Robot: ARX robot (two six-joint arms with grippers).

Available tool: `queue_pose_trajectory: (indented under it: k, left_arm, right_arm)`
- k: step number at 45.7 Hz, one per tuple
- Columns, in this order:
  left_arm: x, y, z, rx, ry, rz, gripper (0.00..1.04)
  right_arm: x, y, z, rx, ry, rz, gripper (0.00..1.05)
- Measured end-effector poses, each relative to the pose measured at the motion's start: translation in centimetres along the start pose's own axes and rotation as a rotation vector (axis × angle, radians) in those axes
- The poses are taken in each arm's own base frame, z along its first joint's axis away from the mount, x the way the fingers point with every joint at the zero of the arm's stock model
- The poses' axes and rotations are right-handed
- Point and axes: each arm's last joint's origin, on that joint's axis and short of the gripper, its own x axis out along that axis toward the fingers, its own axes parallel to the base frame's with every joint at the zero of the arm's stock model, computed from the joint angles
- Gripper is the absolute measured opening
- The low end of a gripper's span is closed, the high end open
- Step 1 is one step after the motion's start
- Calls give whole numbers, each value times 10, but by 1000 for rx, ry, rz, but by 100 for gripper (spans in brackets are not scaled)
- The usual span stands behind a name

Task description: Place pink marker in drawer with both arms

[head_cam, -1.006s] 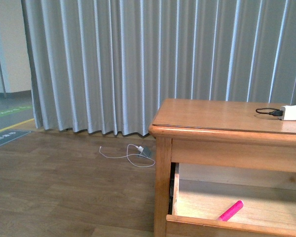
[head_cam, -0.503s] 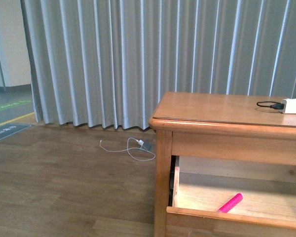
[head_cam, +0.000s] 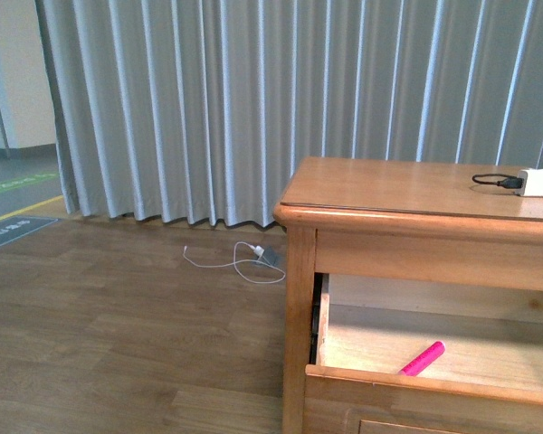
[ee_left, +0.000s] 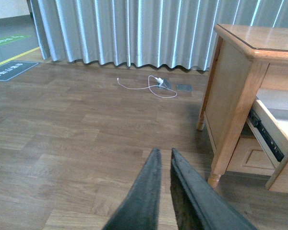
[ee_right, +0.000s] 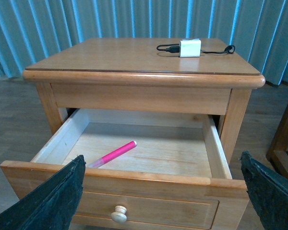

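The pink marker (head_cam: 423, 358) lies loose on the pale floor inside the drawer (head_cam: 416, 391), which is pulled open from the dresser. In the right wrist view the marker (ee_right: 114, 153) lies diagonally in the open drawer (ee_right: 134, 182), behind its front panel and round knob (ee_right: 118, 214). My right gripper (ee_right: 163, 191) is open and empty, its fingers spread wide in front of the drawer front. My left gripper (ee_left: 164, 155) is shut and empty, held above the wood floor to the left of the dresser. Neither arm shows in the front view.
A white charger block (head_cam: 538, 182) with a black cable sits on the dresser top (head_cam: 389, 190). A white cable (head_cam: 244, 267) lies on the wood floor by grey curtains (head_cam: 253, 99). The dresser leg (ee_left: 225, 143) stands right of the left gripper.
The front view has shifted: the dresser and the marker in the drawer sit slightly differently in the picture, and more of the drawer front shows at the bottom. The marker stays in the drawer.
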Motion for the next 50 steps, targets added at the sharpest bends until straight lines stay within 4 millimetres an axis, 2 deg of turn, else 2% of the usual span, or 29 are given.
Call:
queue_pose_trajectory:
  k: [6,9,14,20,27,35,50]
  left_arm:
    - [0,0,0,0,0,0,33]
    - [0,0,0,0,0,0,49]
    - [0,0,0,0,0,0,76]
    - [0,0,0,0,0,0,99]
    - [0,0,0,2,0,0,99]
    - [0,0,0,2,0,0,99]
    - [0,0,0,2,0,0,99]
  right_arm:
    - [0,0,0,0,2,-2,96]
    - [2,1,-2,61,171,-80,96]
    - [13,4,-22,46,440,-75,96]
    - [35,8,-29,9,538,-17,96]
    - [71,11,-35,44,626,41,96]
    - [116,14,-53,58,708,20,96]
    - [178,28,-78,56,663,-40,96]
